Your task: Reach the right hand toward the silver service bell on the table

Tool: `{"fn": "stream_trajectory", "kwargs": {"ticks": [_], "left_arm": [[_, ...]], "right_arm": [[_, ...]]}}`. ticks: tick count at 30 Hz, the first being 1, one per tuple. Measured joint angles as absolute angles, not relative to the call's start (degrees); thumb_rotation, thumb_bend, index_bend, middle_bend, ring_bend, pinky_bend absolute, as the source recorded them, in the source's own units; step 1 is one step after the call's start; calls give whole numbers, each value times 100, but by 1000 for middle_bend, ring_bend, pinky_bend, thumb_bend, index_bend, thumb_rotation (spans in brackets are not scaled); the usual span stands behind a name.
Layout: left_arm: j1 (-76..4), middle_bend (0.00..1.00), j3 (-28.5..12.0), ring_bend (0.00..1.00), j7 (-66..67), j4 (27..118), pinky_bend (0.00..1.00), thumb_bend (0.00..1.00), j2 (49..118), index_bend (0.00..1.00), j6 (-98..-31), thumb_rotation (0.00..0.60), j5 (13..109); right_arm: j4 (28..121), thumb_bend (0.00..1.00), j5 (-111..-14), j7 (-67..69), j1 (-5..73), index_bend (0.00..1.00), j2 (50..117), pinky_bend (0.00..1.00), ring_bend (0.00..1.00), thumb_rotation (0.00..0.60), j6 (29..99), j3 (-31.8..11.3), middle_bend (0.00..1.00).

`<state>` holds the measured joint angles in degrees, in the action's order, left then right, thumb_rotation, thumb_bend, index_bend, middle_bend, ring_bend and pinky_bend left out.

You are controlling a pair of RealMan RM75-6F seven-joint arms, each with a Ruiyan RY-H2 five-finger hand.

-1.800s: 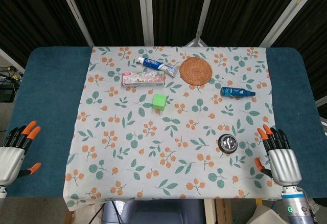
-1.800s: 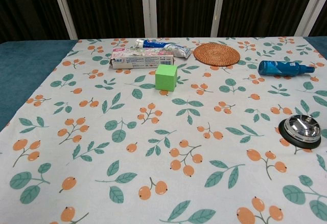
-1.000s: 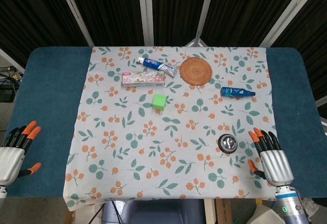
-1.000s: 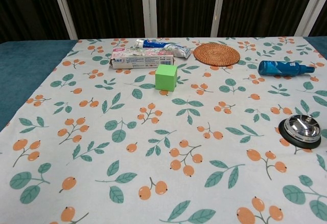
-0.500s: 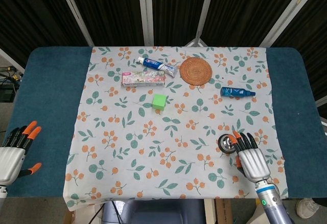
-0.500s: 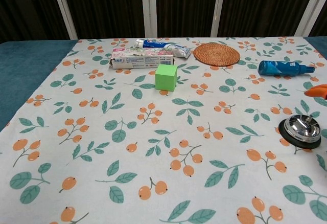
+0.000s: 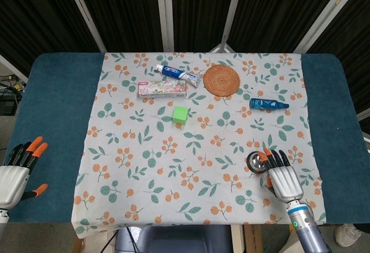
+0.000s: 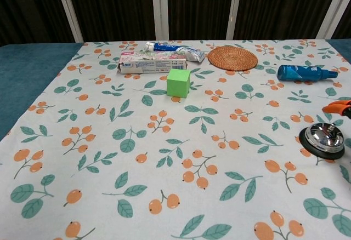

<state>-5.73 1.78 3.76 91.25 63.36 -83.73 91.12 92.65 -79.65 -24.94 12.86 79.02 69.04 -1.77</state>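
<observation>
The silver service bell [image 7: 256, 161] sits at the lower right of the floral cloth, on the tabletop [image 7: 55, 120]. The right hand [image 7: 283, 178] lies just beside it, to the lower right in the head view, fingers spread and holding nothing; its orange fingertips [image 8: 335, 106] show at the right edge of the chest view, above the bell [image 8: 323, 138]. Contact cannot be confirmed. The bell lies up and left of the palm. The left hand [image 7: 14, 175], open and empty, rests well apart at lower left. The right hand is clearly nearer.
</observation>
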Motion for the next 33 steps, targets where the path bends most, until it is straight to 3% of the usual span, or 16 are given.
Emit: {"fn": "stream_trajectory", "kwargs": {"ticks": [18,26,28,33], "left_arm": [[-570,0,183,0,354,9120,0,35,6324,0,-8365,600,9113],[-572,0,173,0,349,9130,0,35,6323,0,-8361,600,9095],[-571,0,172,0,353,9128,0,35,6324,0,-8361,600,9094],[-568,0,172,0,359,9128,0,35,6323,0,-8359,600,9086]], "right_arm": [[9006,904,-7791,-3136,1310,0,8054,0,0,600,6619,171,0],[9074,905,-7800,-3069,1306,0,8059,0,0,600,6833,57,0],[9102,869,-7903,-2958,1307,0,8040,0,0,600,6982,-10,0],[9295,545,-8113,-2401,1263,0,7849,0,0,600,7393,-185,0]]}}
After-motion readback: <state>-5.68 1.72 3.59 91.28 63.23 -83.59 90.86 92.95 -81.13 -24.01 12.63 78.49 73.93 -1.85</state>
